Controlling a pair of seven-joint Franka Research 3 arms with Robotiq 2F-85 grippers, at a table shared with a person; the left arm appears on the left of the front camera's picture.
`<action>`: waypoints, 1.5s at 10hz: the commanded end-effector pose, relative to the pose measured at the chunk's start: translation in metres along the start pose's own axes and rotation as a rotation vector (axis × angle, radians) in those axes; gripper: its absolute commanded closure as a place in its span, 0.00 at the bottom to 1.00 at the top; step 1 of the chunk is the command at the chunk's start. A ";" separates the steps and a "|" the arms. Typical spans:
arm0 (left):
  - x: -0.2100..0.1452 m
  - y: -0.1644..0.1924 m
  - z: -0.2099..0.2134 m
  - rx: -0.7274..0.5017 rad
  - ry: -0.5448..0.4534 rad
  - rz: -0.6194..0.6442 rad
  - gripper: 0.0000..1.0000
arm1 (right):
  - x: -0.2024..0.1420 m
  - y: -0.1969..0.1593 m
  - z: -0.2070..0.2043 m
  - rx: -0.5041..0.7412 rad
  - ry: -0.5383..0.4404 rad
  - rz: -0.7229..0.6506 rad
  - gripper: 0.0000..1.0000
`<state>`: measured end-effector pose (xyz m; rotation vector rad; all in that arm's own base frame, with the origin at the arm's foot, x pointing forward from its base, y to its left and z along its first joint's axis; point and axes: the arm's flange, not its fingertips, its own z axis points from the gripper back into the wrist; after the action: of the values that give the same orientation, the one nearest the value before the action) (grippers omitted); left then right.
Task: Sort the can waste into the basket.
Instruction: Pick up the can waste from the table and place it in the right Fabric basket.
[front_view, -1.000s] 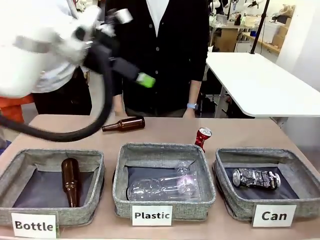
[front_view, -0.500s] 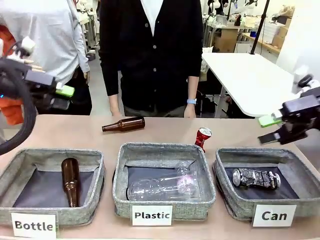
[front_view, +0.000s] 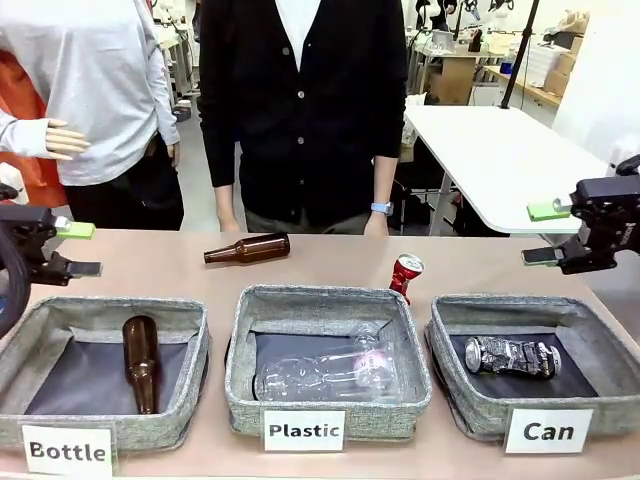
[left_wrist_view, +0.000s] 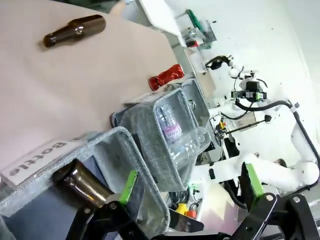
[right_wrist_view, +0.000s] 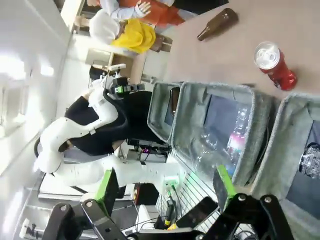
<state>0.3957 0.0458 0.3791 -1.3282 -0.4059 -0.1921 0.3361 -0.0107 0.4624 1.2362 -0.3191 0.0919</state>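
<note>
Currently left end effector (front_view: 78, 249) and right end effector (front_view: 545, 234) both spread wide, empty, hovering at the counter (front_view: 340, 262) sides. Patterned can (front_view: 512, 357) lies in the Can basket (front_view: 480, 415); red can (front_view: 405, 276) stands on the counter behind the Plastic basket (front_view: 370, 420).

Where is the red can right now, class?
In the front view, the red can sits on the table right of centre, just behind the gap between the Plastic basket and the Can basket, outside both.
</note>
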 end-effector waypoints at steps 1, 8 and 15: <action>0.002 -0.010 0.004 0.031 -0.004 0.036 0.00 | -0.009 0.003 -0.021 0.006 0.106 -0.006 0.00; 0.002 -0.010 0.004 0.031 -0.004 0.036 0.00 | -0.009 0.003 -0.021 0.006 0.106 -0.006 0.00; 0.002 -0.010 0.004 0.031 -0.004 0.036 0.00 | 0.077 -0.031 -0.018 -0.440 0.090 0.927 0.00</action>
<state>0.3960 0.0483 0.3862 -1.3186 -0.3952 -0.1602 0.3939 -0.0028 0.4703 0.8385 -0.4828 0.6474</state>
